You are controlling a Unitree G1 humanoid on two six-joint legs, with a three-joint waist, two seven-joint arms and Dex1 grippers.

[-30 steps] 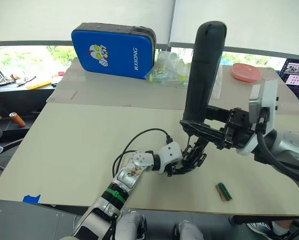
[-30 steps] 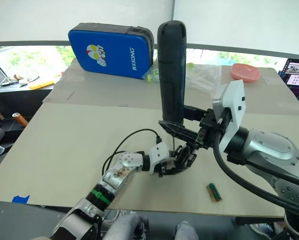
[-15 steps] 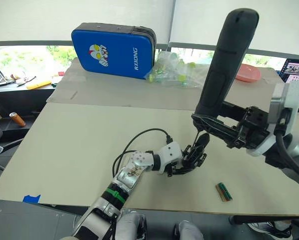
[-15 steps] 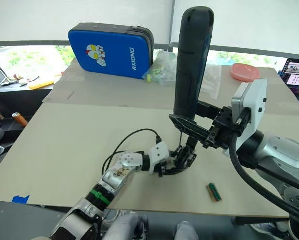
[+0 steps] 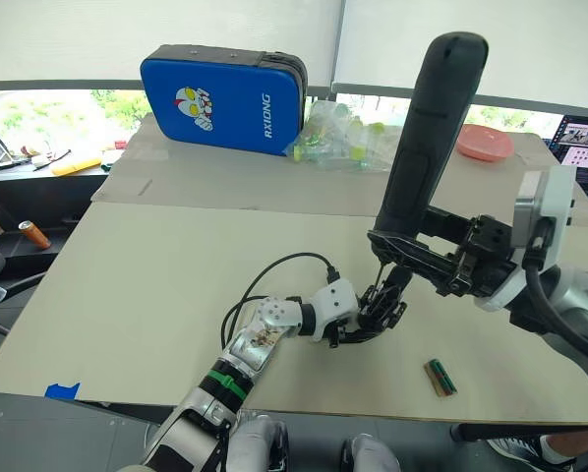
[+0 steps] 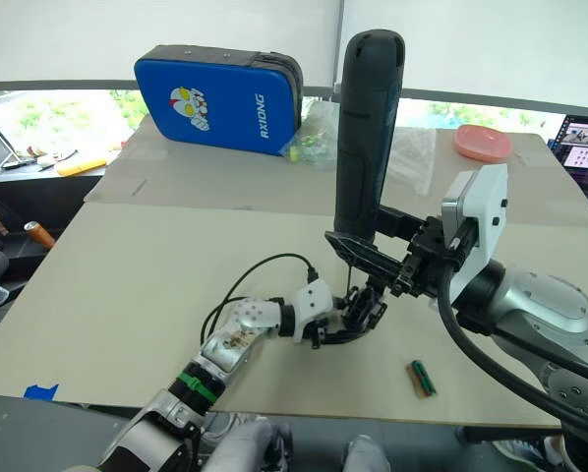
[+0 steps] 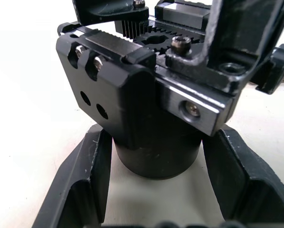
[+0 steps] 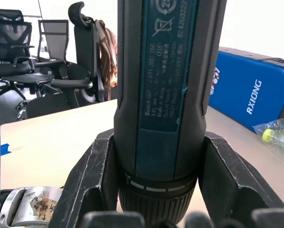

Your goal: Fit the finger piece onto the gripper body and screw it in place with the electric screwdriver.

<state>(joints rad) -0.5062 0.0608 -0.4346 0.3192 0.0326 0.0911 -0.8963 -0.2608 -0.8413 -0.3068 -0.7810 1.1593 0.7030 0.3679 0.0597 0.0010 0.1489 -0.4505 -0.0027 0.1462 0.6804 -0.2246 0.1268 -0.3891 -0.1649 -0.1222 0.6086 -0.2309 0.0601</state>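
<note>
Left eye view: the matte black electric screwdriver (image 5: 427, 147) stands nearly upright, clamped in the right gripper (image 5: 412, 258), its thin bit pointing down at the gripper body (image 5: 381, 310) at its 6 o'clock on the beige table (image 5: 156, 285).

Left wrist view: the left gripper (image 7: 156, 187) grips the gripper body's round base; toothed brackets and screws sit above.

Right wrist view: ribbed fingers (image 8: 92, 178) flank the screwdriver's labelled barrel.

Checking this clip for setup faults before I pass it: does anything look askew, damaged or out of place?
Nothing looks damaged or spilled. The electric screwdriver leans slightly in the right claw, with its bit down at the gripper body, which the left claw clamps by the base. A small brown-and-green object lies loose on the table nearby.
</note>
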